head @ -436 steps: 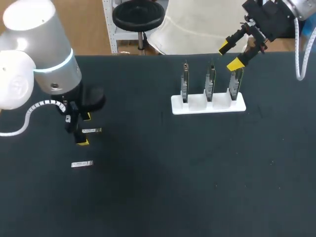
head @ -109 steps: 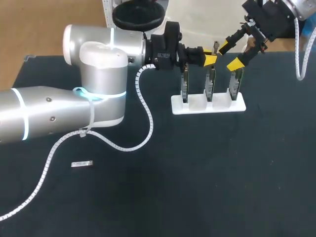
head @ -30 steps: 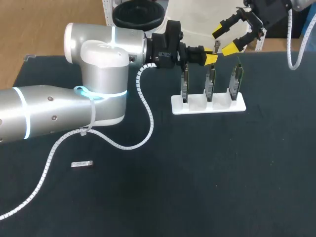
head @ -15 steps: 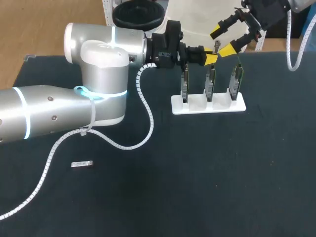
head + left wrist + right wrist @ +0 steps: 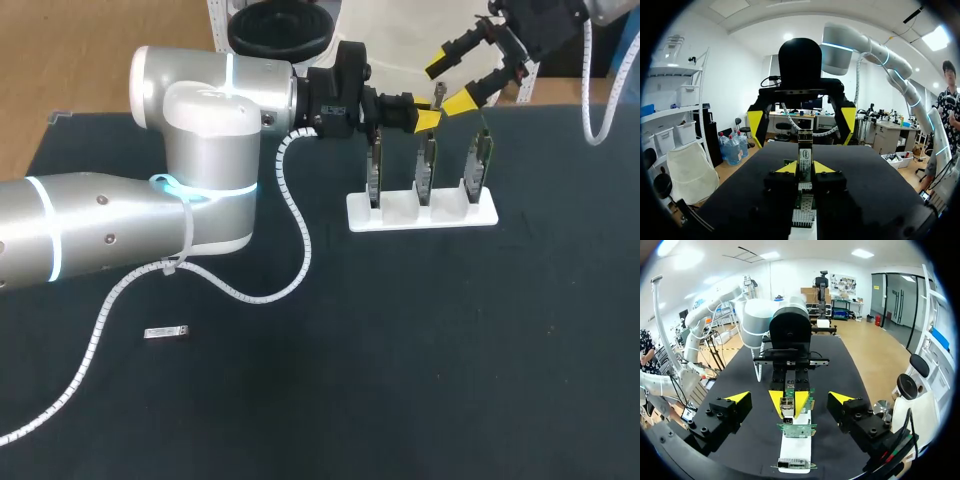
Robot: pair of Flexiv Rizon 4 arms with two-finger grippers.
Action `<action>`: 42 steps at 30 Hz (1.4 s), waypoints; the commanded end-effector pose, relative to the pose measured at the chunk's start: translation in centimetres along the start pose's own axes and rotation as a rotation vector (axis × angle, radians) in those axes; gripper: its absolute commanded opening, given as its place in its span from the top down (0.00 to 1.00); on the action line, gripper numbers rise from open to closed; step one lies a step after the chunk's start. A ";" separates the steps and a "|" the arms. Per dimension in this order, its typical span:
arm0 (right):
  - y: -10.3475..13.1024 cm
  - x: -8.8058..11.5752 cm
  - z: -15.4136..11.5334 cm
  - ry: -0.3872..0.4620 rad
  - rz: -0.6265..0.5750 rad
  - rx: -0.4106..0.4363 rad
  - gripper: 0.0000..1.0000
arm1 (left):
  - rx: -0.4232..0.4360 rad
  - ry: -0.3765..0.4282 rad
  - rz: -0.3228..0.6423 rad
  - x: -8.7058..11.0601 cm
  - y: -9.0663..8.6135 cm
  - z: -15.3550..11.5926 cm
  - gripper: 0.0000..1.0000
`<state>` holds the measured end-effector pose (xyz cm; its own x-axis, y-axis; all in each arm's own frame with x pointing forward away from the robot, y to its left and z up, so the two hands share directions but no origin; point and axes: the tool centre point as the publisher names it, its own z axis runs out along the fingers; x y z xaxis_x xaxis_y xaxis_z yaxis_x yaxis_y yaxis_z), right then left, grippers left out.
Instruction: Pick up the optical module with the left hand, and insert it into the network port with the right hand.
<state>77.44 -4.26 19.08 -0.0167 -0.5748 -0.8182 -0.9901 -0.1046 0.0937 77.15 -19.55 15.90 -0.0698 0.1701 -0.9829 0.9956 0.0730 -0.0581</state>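
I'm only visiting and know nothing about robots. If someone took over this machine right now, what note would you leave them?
Left gripper: shut on the optical module, held upright near the white rack of three upright cards.
Right gripper: open, with a finger on either side of the module, not touching it.
Second module: lies flat on the table.
Done: pickup.
Left to do: pass the module to the right gripper, then insert it into a card's port.

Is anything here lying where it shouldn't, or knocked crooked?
Only one small silver module lies alone on the table, far from the white rack. The three boards in the rack stand upright; nothing looks spilled or broken.
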 end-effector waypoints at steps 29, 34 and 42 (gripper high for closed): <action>0.5 -0.1 0.1 0.009 -0.005 0.016 1.00 | 0.003 0.003 -0.001 0.0 0.2 0.1 0.00; 0.5 -0.1 0.1 0.009 -0.006 0.018 1.00 | 0.003 0.003 -0.001 0.0 0.2 0.1 0.00; 0.6 -0.1 0.1 0.007 -0.007 0.019 1.00 | -0.009 0.026 0.019 -0.2 0.1 -0.4 0.00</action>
<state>77.16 -4.18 19.21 -0.0103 -0.5810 -0.8138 -0.9917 -0.0981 0.0826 77.33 -19.38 15.78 -0.0535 0.1825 -0.9818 0.9963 0.0755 -0.0403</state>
